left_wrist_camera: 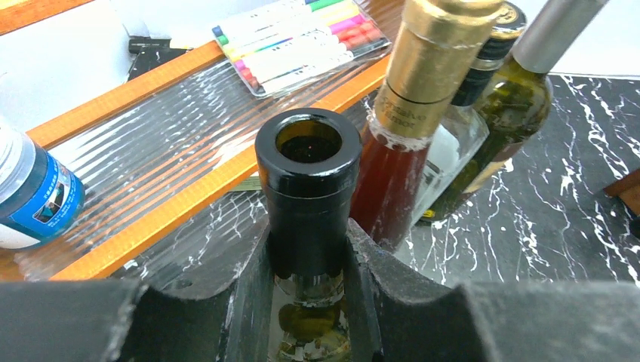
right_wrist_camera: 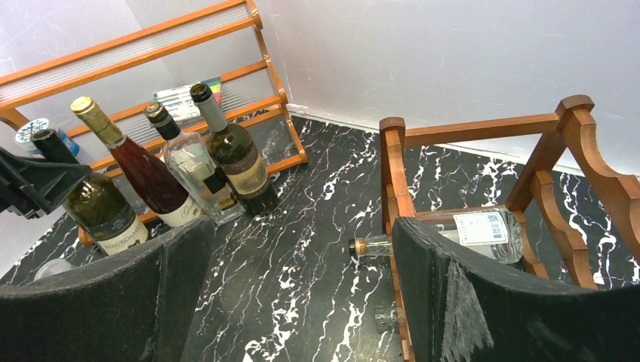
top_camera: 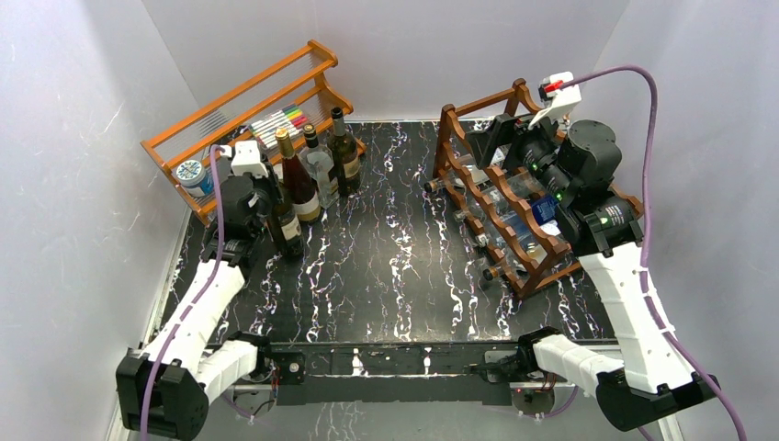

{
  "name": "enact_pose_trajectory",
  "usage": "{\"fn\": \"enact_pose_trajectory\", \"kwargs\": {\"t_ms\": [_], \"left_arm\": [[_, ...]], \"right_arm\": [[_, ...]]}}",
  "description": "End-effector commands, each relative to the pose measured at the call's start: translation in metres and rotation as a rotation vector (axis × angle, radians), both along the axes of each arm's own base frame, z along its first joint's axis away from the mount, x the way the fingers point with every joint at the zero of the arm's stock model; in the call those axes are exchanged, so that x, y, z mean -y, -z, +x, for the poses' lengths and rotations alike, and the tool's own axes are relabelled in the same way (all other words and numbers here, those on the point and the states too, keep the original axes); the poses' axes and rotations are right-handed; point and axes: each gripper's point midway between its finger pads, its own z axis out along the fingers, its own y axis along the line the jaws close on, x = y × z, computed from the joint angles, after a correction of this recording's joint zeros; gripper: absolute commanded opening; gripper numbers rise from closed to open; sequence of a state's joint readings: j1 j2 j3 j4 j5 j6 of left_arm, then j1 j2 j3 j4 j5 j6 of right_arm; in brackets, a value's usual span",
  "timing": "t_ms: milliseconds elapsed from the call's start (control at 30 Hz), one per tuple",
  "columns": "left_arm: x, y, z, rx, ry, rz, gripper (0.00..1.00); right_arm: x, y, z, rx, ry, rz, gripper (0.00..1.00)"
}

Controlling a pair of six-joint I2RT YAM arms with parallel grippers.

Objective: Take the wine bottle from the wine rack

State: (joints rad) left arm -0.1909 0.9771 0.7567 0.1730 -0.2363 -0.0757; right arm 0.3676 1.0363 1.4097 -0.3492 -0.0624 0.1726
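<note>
I'm clamping the dark green glass wine bottle (left_wrist_camera: 308, 162) in the left jaws, frame left, off the reddish-brown scalloped wooden rack (right_wrist_camera: 394, 170); right jaws are gaping wide. A crooked release could topple the gold-capped amber bottle (left_wrist_camera: 396, 151) alongside.

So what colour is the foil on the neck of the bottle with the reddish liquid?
The foil is gold, and the left wrist view shows it best.

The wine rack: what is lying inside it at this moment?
Clear glass bottles lie on their sides in the wine rack, necks toward the table's middle. The right arm covers part of it, so their number is unknown.
</note>
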Motion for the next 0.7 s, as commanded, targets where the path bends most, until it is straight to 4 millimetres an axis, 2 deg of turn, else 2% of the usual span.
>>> {"fn": "enact_pose_trajectory", "kwargs": {"t_ms": [0,133,267,367,533,567,667], "left_arm": [[-0.011,-0.066,0.017,0.235,-0.048,-0.030,0.00],[-0.011,-0.075,0.028,0.308,-0.039,-0.036,0.00],[-0.013,-0.068,0.032,0.312,-0.045,-0.024,0.00],[-0.013,-0.057,0.028,0.309,-0.041,-0.015,0.00],[-0.016,-0.025,0.023,0.222,-0.051,-0.002,0.01],[-0.016,-0.021,0.021,0.211,-0.052,-0.003,0.08],[-0.019,-0.015,0.015,0.201,-0.066,-0.017,0.45]], "right_arm": [[0.004,-0.023,-0.006,0.073,0.007,0.027,0.98],[0.007,-0.026,-0.009,0.080,0.015,0.030,0.98],[0.008,-0.028,-0.011,0.080,0.016,0.029,0.98],[0.008,-0.028,-0.011,0.079,0.016,0.031,0.98],[0.002,-0.027,-0.010,0.068,-0.006,0.040,0.98],[0.001,-0.026,-0.009,0.064,-0.009,0.042,0.98],[-0.001,-0.023,-0.008,0.051,-0.021,0.043,0.98]]}}
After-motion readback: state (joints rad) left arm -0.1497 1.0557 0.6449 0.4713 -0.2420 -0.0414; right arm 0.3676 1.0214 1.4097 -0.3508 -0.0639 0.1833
